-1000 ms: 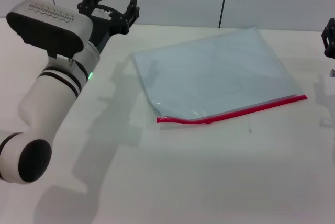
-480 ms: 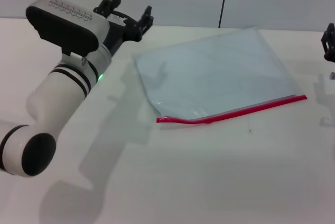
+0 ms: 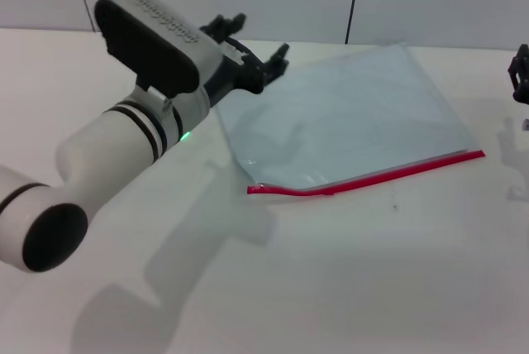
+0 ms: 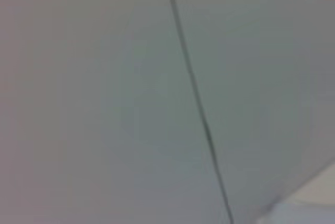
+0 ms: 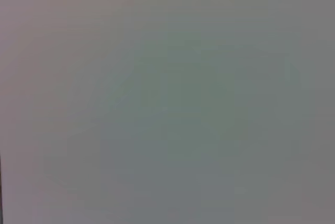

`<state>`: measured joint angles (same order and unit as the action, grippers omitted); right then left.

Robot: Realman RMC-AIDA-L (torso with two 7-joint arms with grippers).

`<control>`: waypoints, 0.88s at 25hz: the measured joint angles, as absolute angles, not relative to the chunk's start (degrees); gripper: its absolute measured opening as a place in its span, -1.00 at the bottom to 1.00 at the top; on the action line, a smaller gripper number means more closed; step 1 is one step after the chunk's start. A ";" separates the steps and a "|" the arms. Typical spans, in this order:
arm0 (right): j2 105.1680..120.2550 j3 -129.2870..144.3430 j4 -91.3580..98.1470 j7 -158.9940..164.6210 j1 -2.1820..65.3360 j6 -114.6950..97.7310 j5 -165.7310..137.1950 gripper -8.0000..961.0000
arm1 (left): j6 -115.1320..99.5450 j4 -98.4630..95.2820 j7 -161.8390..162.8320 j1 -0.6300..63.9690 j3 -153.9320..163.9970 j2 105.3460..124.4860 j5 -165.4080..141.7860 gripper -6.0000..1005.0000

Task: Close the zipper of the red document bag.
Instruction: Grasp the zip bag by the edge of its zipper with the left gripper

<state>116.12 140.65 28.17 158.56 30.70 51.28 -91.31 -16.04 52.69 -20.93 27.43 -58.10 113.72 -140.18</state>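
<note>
Left gripper (image 3: 252,44), fingers apart, has swung over the red document bag (image 3: 347,114)'s far corner; zipper (image 3: 372,176) untouched.

Even, soft overhead light; head view sharp, both wrist views blurred.

On the head view the white bench (image 3: 347,288) was bright without glare, and the left arm (image 3: 124,147) cast a pale, soft-edged shadow (image 3: 190,263) toward 5 o'clock. The left wrist view was a defocused grey with one dark seam (image 4: 196,103) smeared; the right wrist view was featureless grey haze.
</note>
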 joint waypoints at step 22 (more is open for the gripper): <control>116.10 139.62 27.63 158.56 30.98 50.71 -91.27 0.35 | 44.03 86.77 -42.87 21.12 -71.47 116.35 -152.97 0.57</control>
